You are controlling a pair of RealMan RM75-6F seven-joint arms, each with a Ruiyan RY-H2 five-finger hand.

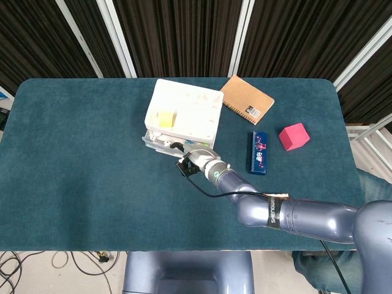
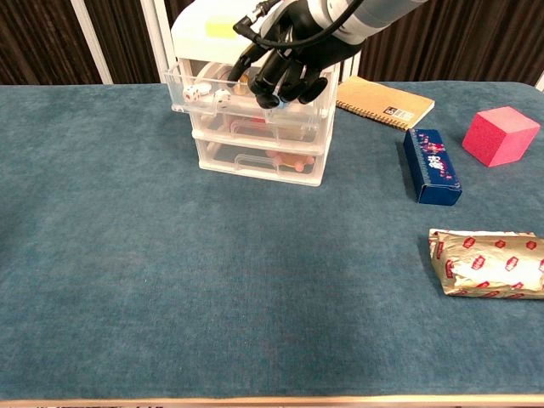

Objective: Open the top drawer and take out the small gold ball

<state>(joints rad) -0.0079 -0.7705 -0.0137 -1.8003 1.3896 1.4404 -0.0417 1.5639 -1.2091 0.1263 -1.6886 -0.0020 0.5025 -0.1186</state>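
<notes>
Your right hand [image 2: 287, 64] reaches into the open top drawer [image 2: 246, 93] — the ball is yet to come out.

Nearest you, a foil-wrapped packet [image 2: 484, 263] lies on the table [image 2: 212, 297]; further back, a blue box [image 2: 432, 166] and pink cube [image 2: 501, 134]. The drawer is pulled out — that step is still under way. Your fingers curl down over its contents beside two dice [image 2: 208, 94]; whether they grasp anything, you cannot tell. The gold ball shows between your thumb and fingers. Left hand: out of view.
</notes>
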